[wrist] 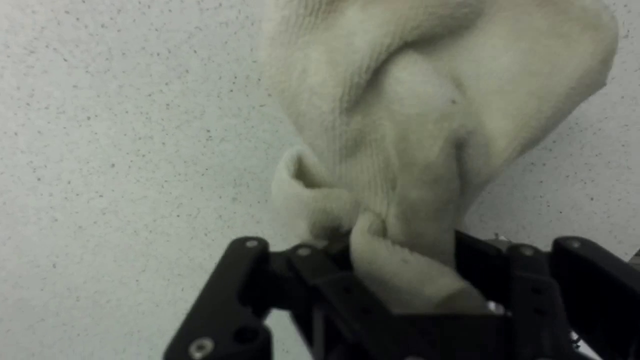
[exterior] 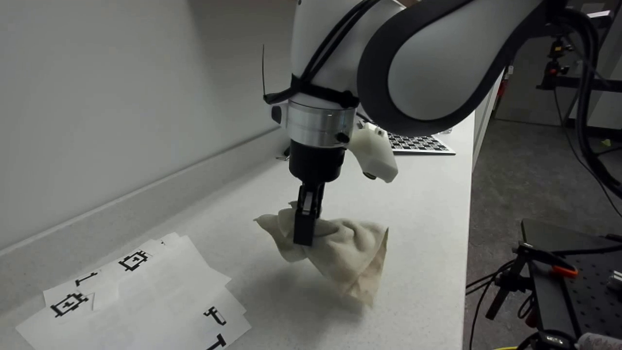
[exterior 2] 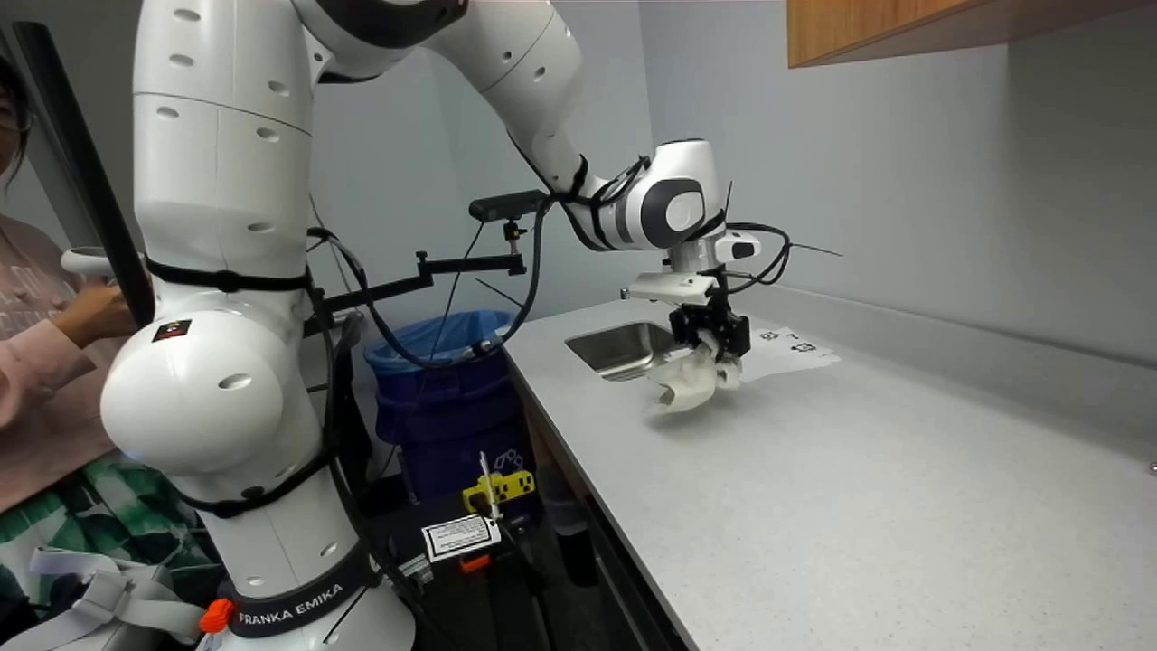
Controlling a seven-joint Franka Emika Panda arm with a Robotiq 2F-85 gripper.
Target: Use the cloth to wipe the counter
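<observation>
Creased and bunched, the beige cloth hangs from my gripper over the pale counter. A shadow lies under its raised folds; whether its lowest corner touches the surface I cannot tell. In the wrist view, cloth is pinched between the two black fingers, with a fold lying back toward the palm and the loose part spreading away over the speckled counter. The exterior view from farther off has the gripper pointing down near the sink end, the cloth drooping below it.
Overlapping white sheets with black markers lie on the counter beside the backsplash. A checkered board rests behind the arm. There is a metal sink near the cloth. A wooden cabinet overhangs the counter.
</observation>
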